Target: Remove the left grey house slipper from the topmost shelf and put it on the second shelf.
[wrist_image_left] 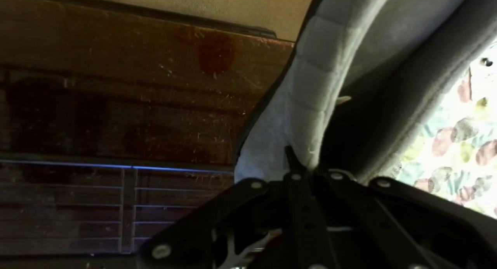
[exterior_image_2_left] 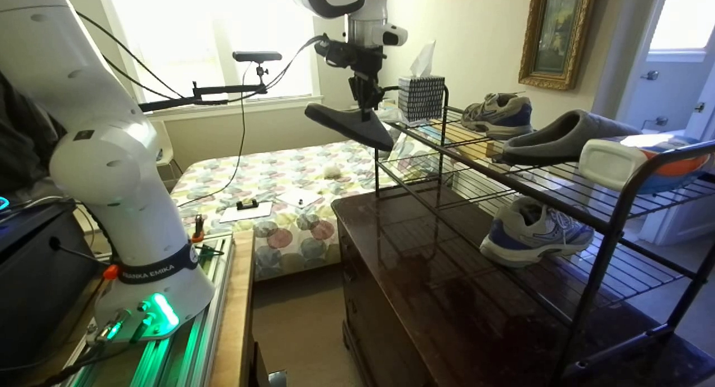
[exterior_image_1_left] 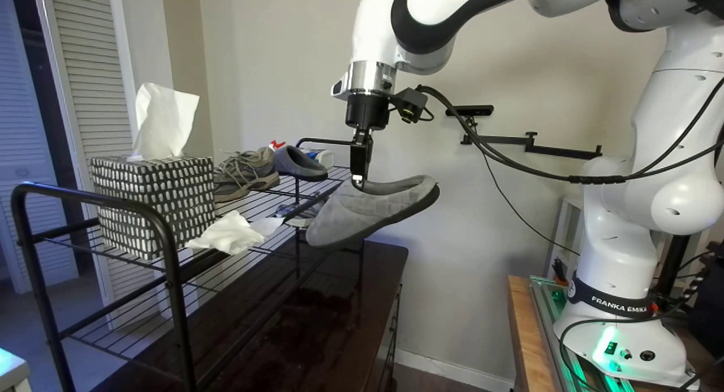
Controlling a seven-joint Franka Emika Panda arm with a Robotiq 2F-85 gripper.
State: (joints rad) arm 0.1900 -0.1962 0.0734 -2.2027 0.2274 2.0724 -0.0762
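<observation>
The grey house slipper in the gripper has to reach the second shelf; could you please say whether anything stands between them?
From above, yes: the top shelf covers the second shelf. Through the open front, nothing visible blocks the grey house slipper, though a running shoe occupies one end.

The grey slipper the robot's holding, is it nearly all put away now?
About halfway, I'd say. Done: the grey slipper is off the top shelf, while a matching slipper sits there. In hand: the gripper pinches its edge, holding it tilted in the air. Left: it probably needs lowering onto the second shelf, where a sneaker sits, then letting go.
</observation>
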